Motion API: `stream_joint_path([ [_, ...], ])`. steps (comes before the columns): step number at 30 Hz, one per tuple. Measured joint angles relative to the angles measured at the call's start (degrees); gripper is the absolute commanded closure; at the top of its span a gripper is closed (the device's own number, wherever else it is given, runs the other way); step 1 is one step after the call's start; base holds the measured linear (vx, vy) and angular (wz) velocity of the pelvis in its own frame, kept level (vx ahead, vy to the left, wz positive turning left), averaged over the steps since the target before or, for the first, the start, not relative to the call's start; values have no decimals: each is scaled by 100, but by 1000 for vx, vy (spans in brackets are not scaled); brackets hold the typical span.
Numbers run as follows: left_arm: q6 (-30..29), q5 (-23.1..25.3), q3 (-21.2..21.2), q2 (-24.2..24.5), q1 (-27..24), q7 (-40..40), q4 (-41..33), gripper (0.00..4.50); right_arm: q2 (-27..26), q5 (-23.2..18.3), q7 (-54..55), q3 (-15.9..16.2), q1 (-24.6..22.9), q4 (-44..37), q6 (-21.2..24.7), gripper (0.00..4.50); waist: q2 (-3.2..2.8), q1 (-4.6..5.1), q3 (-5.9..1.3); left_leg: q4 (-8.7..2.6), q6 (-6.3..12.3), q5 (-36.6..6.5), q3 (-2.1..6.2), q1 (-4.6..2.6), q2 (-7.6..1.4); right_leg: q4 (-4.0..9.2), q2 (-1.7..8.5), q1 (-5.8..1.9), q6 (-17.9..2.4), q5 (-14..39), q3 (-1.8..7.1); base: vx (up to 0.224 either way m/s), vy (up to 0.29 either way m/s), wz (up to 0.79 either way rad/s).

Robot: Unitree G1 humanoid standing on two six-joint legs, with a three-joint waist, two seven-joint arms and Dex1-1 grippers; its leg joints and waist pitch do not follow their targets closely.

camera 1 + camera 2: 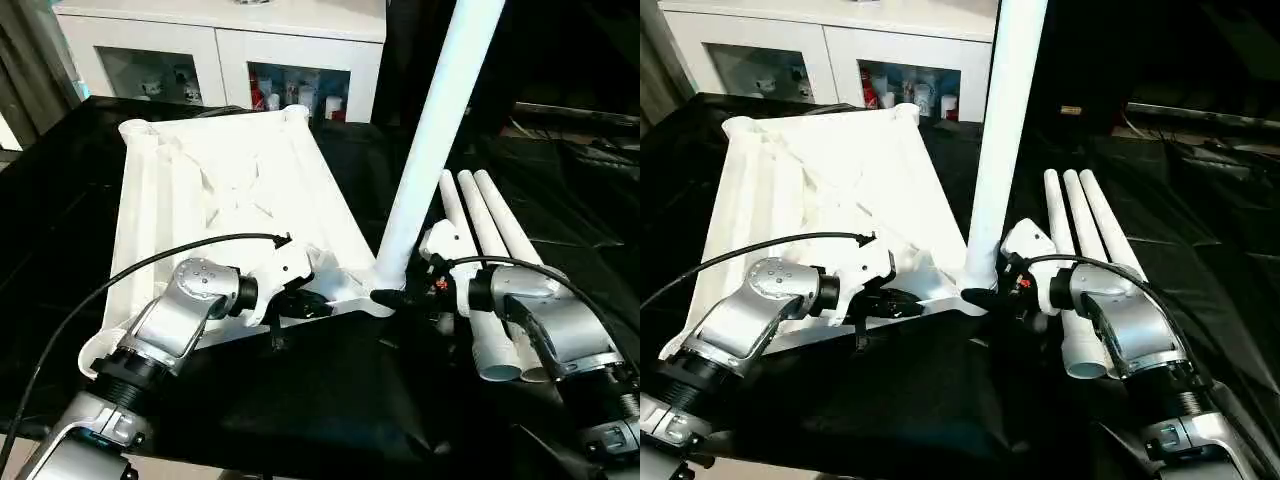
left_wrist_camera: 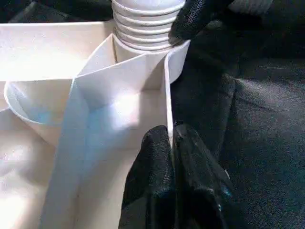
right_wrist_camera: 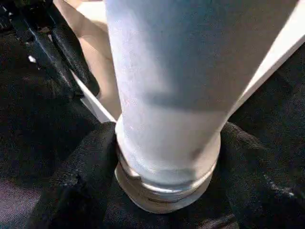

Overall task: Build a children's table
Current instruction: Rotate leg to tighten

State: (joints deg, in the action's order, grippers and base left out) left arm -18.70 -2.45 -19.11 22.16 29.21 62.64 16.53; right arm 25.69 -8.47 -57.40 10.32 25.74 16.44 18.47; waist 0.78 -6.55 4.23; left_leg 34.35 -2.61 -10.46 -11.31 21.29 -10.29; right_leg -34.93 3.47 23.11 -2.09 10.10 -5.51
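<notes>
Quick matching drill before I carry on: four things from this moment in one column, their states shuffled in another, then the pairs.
Things:
1. left gripper
2. right gripper
3. upright leg
4. three spare legs

States:
A. lying side by side on the black cloth
B. fingers on either side of the leg's base
C. standing with its threaded end in the tabletop's corner socket
D. shut on the tabletop's thin edge wall

Pairs: 1-D, 2-B, 3-C, 4-A
</notes>
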Motion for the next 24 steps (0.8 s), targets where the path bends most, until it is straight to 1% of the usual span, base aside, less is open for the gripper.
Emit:
stream_joint_path([
  [2, -56, 2, 21, -19, -3, -131, 1, 450, -149, 0, 201, -72, 0, 77, 2, 173, 0, 15, 0, 2, 0, 0, 0, 0, 0, -1, 0, 1, 0, 0, 0, 0, 0, 0],
  [5, -132, 139, 98, -272, 45, -609, 193, 450, -587, 15, 933, -300, 65, 419, 19, 176, 2, 96, -1, 7, 0, 0, 0, -3, 0, -2, 0, 1, 2, 0, 2, 0, 0, 0],
  [6, -221, 237, 133, -467, 142, -924, 365, 450, -861, 48, 1429, -437, 135, 638, 24, 177, 2, 136, -1, 10, 0, 0, 0, -3, 0, -3, 0, 1, 4, 1, 2, 0, 0, 0],
  [7, -290, 275, 134, -591, 234, -1119, 484, 450, -1015, 84, 1754, -536, 175, 740, 24, 177, 2, 150, -1, 10, -1, 0, 0, -4, 0, -3, 0, 1, 8, 3, 2, 0, 0, 0],
  [8, -361, 293, 147, -722, 307, -1327, 590, 450, -1170, 87, 2078, -624, 247, 875, 24, 177, 1, 155, -2, 9, -1, 0, 0, -6, 0, -3, 0, 1, 9, 4, 2, 0, 0, 0],
  [10, -560, 402, 260, -1126, 555, -1953, 946, 450, -1677, 142, 3075, -887, 549, 1332, 2, 178, 2, 176, -2, 8, -2, 1, 1, -12, 0, -6, -1, 0, 8, 3, 2, 0, 0, 0],
  [12, -710, 469, 307, -1483, 741, -2492, 1200, 450, -2031, 202, 3902, -1064, 794, 1718, -114, 178, 2, 175, -2, 7, -3, 1, 1, -12, 0, -5, -1, -1, 7, 2, 2, 0, 0, 0],
  [15, -746, 496, 308, -1660, 823, -2799, 1323, 450, -2204, 212, 4308, -1168, 900, 1946, -281, 178, 1, 152, -5, 4, -2, 0, 1, -13, 1, -2, -1, -5, -8, -6, 2, 0, 0, 0],
  [19, -722, 551, 342, -1705, 879, -2857, 1415, 450, -2332, 263, 4467, -1259, 985, 2107, -407, 178, 2, 156, -5, 4, -2, 0, 1, -13, 1, -2, -1, -5, -13, -9, 2, 0, 0, 0],
  [21, -692, 569, 333, -1691, 878, -2839, 1419, 450, -2338, 272, 4466, -1263, 989, 2115, -413, 108, 2, 157, -4, 4, -2, 0, 1, -13, 0, -2, -1, -5, -9, -7, 2, 0, 0, 0],
  [23, -666, 571, 329, -1660, 876, -2838, 1423, 450, -2394, 257, 4454, -1266, 1009, 2128, -454, 108, 2, 174, -4, 3, -2, 0, 1, -14, 0, -3, -2, -3, -6, -5, 2, 0, 0, 0],
  [24, -659, 571, 332, -1641, 876, -2839, 1423, 450, -2421, 256, 4449, -1268, 1024, 2154, -485, 88, 2, 180, -4, 2, -2, 0, 2, -15, 0, -3, -2, -2, -6, -5, 2, 0, 0, 0],
])
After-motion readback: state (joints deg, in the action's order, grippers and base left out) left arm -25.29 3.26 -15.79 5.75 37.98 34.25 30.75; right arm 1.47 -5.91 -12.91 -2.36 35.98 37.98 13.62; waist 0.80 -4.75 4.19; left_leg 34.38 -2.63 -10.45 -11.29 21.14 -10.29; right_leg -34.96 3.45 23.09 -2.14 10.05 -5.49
